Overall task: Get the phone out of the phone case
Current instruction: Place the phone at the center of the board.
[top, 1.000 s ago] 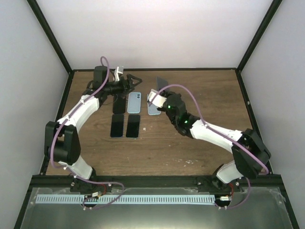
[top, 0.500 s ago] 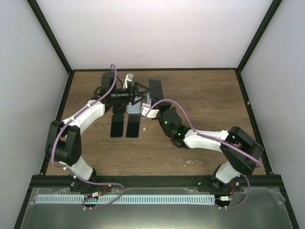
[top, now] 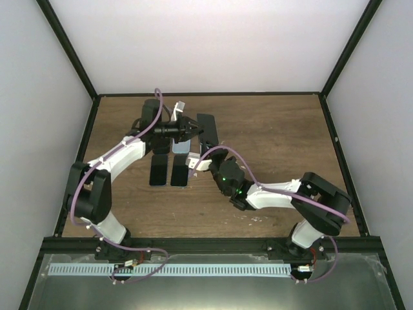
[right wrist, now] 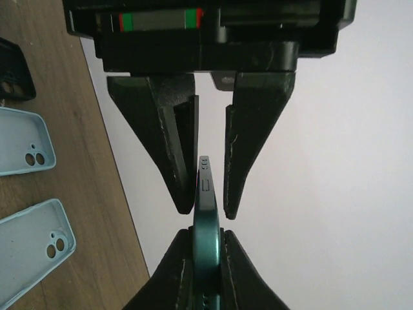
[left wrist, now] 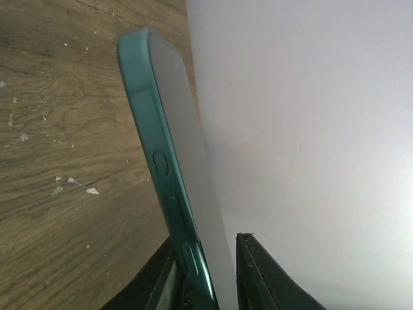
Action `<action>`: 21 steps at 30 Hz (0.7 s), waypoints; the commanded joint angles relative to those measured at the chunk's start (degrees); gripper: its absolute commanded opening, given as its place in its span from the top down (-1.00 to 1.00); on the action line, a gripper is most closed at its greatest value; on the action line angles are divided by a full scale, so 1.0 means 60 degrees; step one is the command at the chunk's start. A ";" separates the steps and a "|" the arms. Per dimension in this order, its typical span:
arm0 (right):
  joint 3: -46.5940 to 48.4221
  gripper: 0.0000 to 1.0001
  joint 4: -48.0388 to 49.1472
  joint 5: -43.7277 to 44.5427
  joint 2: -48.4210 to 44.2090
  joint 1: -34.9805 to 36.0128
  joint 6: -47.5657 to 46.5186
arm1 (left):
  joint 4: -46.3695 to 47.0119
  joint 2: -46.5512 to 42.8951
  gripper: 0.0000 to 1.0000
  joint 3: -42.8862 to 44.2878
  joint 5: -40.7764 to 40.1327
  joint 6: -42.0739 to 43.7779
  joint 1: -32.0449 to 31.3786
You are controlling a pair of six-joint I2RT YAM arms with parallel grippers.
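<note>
Left wrist view. Shows the phone point(left wrist: 188, 161) standing on edge, seated in its teal case point(left wrist: 142, 97), dark screen turned to 3 o'clock, side buttons along the case rim facing the lens. Rises from 6 o'clock and leans slightly toward 11, clear of the wooden table point(left wrist: 64, 129) behind it. Sits at 6 o'clock between the two black fingers point(left wrist: 264, 278) of the left gripper point(left wrist: 206, 258), set narrowly apart around the phone's end. Leaves a thin gap on the screen side; too close on the case side to tell contact.

Right wrist view. Catches the phone edge-on at centre. Shows the right gripper point(right wrist: 206, 237) at 6 o'clock clamped on the phone, one finger pressed on each face. Meets the left gripper at 12 o'clock, a finger on either side of the phone's free end, with a sliver of light at the 3 o'clock finger. Shows at 9 o'clock two pale blue empty cases point(right wrist: 22, 148) flat on the table, camera cutouts visible, and at 10 o'clock a black case point(right wrist: 13, 77).

Top external view. Puts the phone in the air over the table's 12 o'clock half, with the left gripper reaching in from 9 o'clock and the right from 6. Shows two dark slabs point(top: 158, 171) side by side at the phone's 8 o'clock; cannot tell phones from cases.
</note>
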 commanded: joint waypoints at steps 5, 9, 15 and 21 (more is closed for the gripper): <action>-0.0160 0.88 0.1583 0.0231 0.0124 0.0383 -0.0697 | -0.0057 0.0251 0.92 -0.0208 -0.0250 -0.0040 -0.0060; -0.0215 0.77 0.1617 0.0252 0.0127 0.0404 -0.0742 | -0.0017 0.0235 1.00 -0.0242 -0.0227 -0.0047 -0.0053; -0.0204 0.10 -0.0843 -0.0235 -0.0631 0.0393 0.0785 | 0.0041 0.0019 1.00 -0.0771 -0.0231 0.0222 0.0088; 0.0572 -0.63 -0.6001 -0.1901 -0.1835 0.0025 0.3712 | -0.0069 -0.0212 1.00 -0.1832 -0.0111 0.0867 0.0343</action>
